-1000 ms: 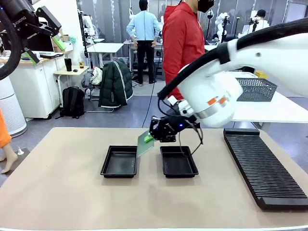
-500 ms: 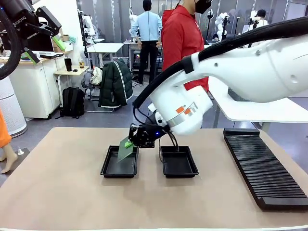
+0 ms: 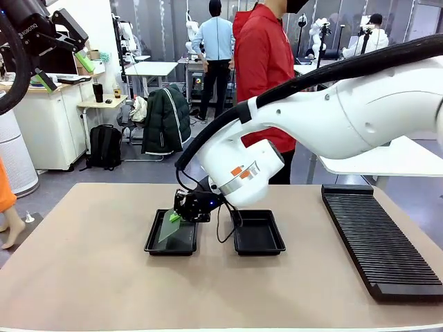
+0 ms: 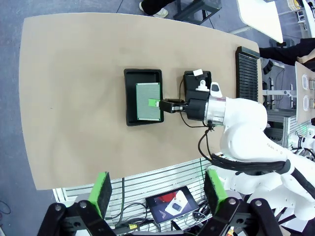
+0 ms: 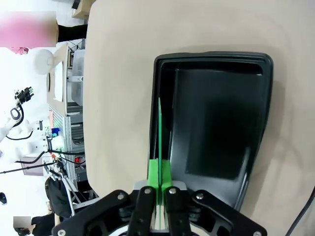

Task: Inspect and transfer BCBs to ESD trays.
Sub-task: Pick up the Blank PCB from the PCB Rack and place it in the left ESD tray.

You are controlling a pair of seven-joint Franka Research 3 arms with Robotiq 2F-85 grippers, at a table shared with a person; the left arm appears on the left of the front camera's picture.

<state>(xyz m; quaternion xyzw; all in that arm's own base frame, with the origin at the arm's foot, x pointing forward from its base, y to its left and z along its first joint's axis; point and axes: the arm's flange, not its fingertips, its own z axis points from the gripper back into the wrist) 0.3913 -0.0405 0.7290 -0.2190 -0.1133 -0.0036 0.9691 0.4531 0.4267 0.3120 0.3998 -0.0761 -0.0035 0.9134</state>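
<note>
The right hand (image 3: 174,216) is reaching across the middle. Its fingers are clamped together on one end of the board (image 3: 168,230), so we've got a firm pinch on a thin edge. The board hangs tilted over the left tray (image 3: 149,249), low end down inside the rim. From the right wrist we see it edge-on, running close along one wall of that tray. We can't tell whether the bottom edge is touching the floor yet.

The left hand (image 4: 158,194) is parked high above the counter (image 3: 90,277) with its fingers wide apart and holding nothing. From up there the board sits squarely over the tray floor, which looks good.

Now, the risks. The board is close to that side wall, so a small drift sideways could catch its edge on the flared rim and twist it in the pinch. If it's let go at this slope, it could flop down hard or end up leaning on the wall instead of lying flat.

The wrist is also very close to the empty right tray (image 3: 235,250), with a cable (image 3: 223,232) looping down beside it. A careless pull-back could nudge that tray or snag the loop on its rim. The rack (image 3: 381,242) is well clear, and so is the person (image 3: 263,62) at the far side.
</note>
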